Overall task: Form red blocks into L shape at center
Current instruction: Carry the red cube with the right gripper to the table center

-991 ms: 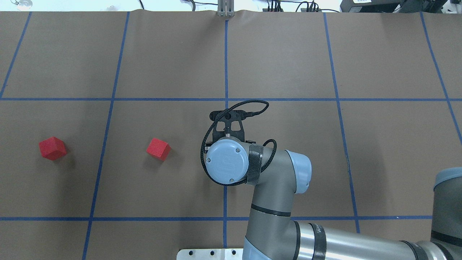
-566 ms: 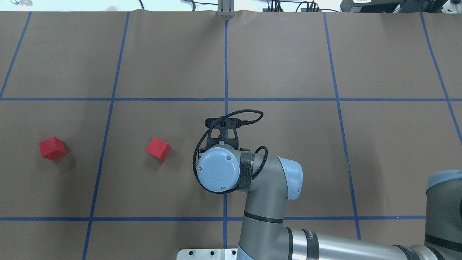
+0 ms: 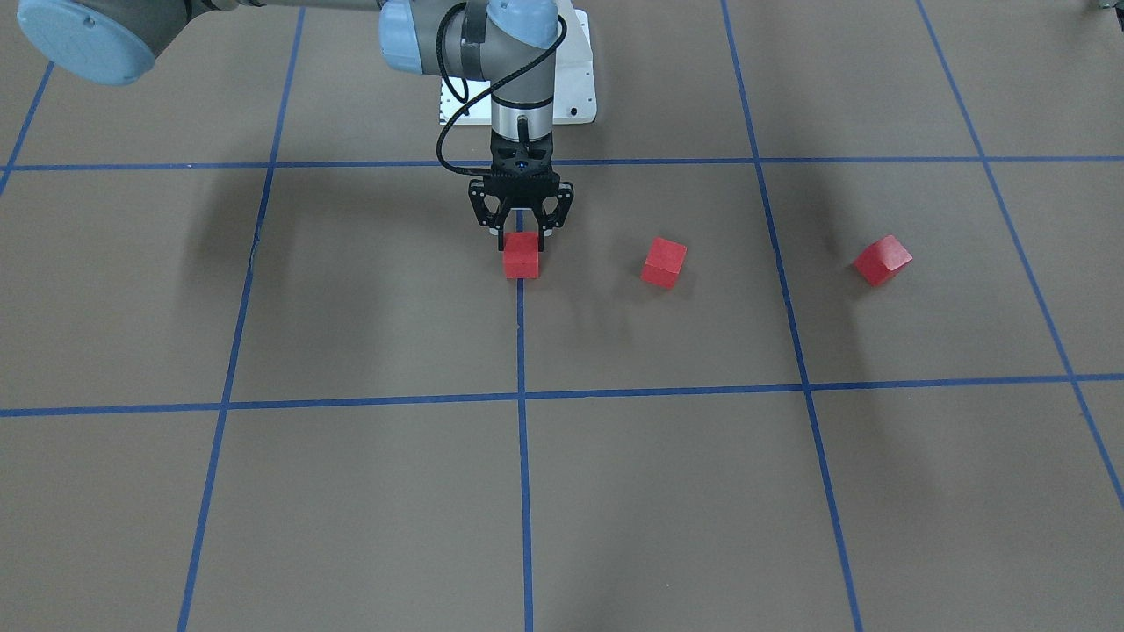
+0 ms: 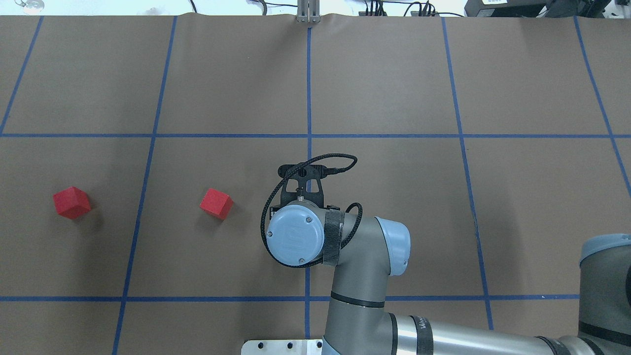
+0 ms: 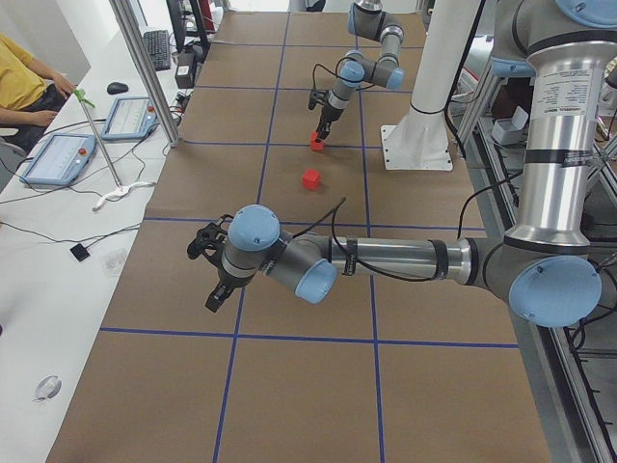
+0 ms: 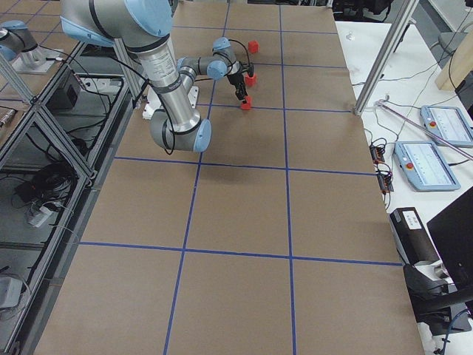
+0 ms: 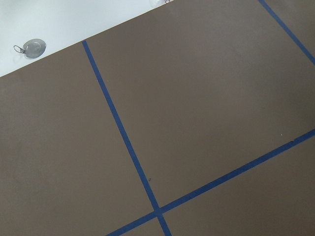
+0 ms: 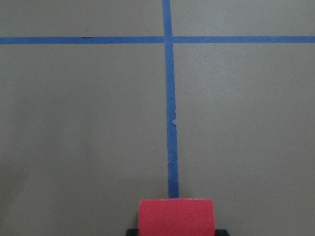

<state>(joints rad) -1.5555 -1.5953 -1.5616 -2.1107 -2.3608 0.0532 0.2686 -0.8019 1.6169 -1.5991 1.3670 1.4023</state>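
Three red blocks lie in a row across the brown table. One red block [image 3: 521, 256] sits on the blue centre line [image 3: 520, 333], low at the table, and my right gripper [image 3: 522, 237] is shut on its upper part. In the right wrist view this block [image 8: 176, 216] fills the bottom edge between the fingertips. The overhead view hides it under the wrist. The second block [image 4: 216, 203] and third block [image 4: 72, 202] rest tilted to the left, apart from each other. My left gripper [image 5: 207, 280] hangs over bare table far from them; I cannot tell its state.
The white base plate [image 3: 575, 88] lies just behind the right gripper. A desk with tablets [image 5: 58, 154] and a seated person's sleeve [image 5: 24, 82] run along the far side. An aluminium post [image 5: 145, 68] stands at that table edge.
The right arm has drawn back toward the robot's base and slightly left along the centre line, with the block in its gripper. The other two blocks have not moved.
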